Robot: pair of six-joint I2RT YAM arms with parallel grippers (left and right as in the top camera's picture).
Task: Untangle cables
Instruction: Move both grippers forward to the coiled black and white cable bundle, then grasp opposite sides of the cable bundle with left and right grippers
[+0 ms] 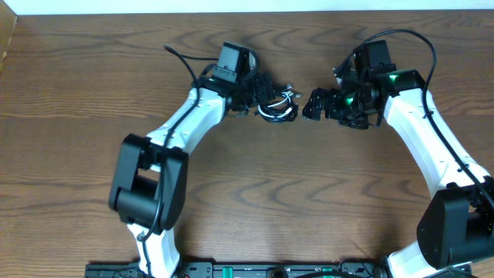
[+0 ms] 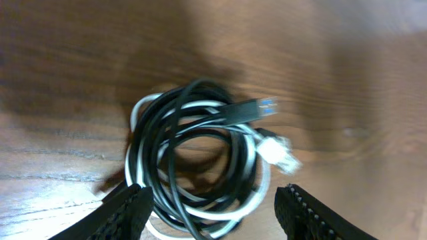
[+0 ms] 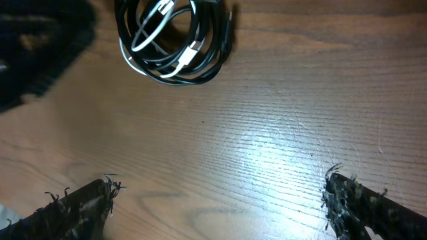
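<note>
The cables (image 1: 276,106) lie balled together as one coil of black and white cords on the wooden table, at the far middle. In the left wrist view the coil (image 2: 193,167) shows a black flat plug and a white clear plug sticking out to the right. My left gripper (image 2: 210,210) is open, its fingers either side of the coil's near edge. My right gripper (image 3: 217,200) is open and empty over bare wood, with the coil (image 3: 175,40) some way ahead of it. In the overhead view the right gripper (image 1: 315,104) sits just right of the coil.
The wooden table (image 1: 293,193) spans the whole view. A thick black arm wire (image 1: 181,60) curls behind my left arm. The table's far edge (image 1: 309,11) meets a white wall.
</note>
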